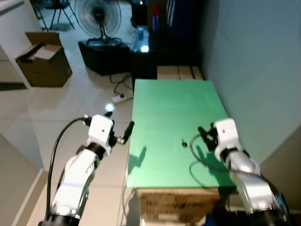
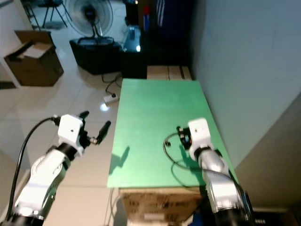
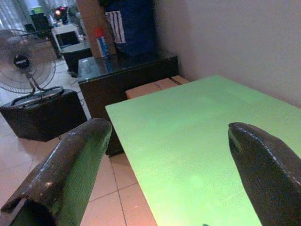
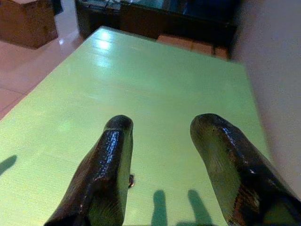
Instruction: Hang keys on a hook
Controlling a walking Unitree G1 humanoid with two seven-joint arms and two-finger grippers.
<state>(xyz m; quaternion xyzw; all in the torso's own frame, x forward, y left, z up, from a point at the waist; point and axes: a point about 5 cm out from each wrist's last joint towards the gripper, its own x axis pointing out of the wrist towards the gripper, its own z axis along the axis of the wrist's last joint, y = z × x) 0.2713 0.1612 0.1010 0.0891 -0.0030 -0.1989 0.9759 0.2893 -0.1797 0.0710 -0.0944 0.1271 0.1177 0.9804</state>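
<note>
A small dark item (image 1: 184, 142), too small to tell if it is the keys, lies on the green tabletop (image 1: 169, 108) toward the near right. In the right wrist view it (image 4: 131, 180) peeks out beside one finger. My right gripper (image 1: 203, 134) hovers well above the table just right of it, open with nothing between its fingers (image 4: 110, 160). My left gripper (image 1: 120, 120) is held out over the floor off the table's left edge, open and empty, with its fingers (image 3: 70, 160) pointing toward the table.
A grey wall (image 1: 254, 70) runs along the table's right side. A dark cabinet (image 1: 146, 52) and wooden boxes (image 1: 178, 72) stand behind it. On the tiled floor to the left are a fan (image 1: 99, 19), a cardboard box (image 1: 44, 61) and a power strip (image 1: 118, 98).
</note>
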